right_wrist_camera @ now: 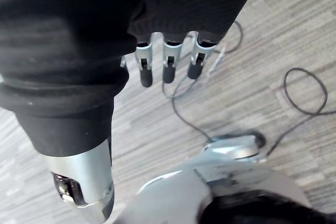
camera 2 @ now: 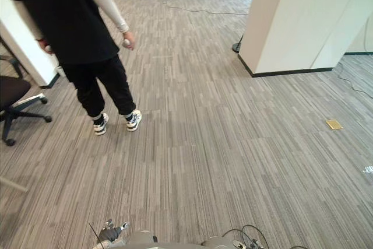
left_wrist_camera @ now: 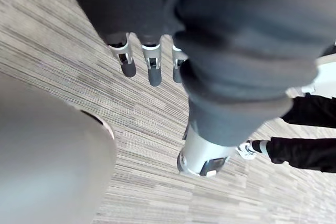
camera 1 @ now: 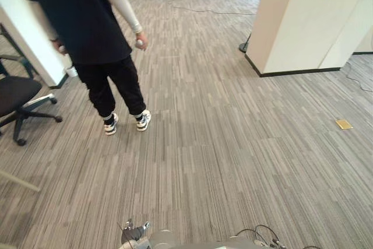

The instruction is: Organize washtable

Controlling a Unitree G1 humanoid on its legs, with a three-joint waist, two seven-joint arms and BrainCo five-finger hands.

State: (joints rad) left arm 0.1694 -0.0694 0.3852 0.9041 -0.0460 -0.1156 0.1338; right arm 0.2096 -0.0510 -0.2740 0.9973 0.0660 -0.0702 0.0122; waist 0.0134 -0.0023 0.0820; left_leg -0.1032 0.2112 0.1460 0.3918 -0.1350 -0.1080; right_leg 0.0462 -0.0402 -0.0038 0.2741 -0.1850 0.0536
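My left hand (left_wrist_camera: 154,69) hangs over grey striped carpet (left_wrist_camera: 63,61). Its fingers are straight and hold nothing, and its thumb (left_wrist_camera: 202,156) stands apart from them. My right hand (right_wrist_camera: 168,69) also hangs over the carpet with relaxed, straight, empty fingers and its thumb (right_wrist_camera: 79,182) off to one side. Ahead of me lies open carpet floor (camera 1: 221,144).
A person (camera 1: 87,21) in a black top and trousers stands ahead on the left, a small thing in one hand (camera 1: 140,42). A black office chair (camera 1: 17,94) is at the far left. A cream cabinet block (camera 1: 303,21) rises ahead right, with a yellow floor plate (camera 1: 344,124) nearby.
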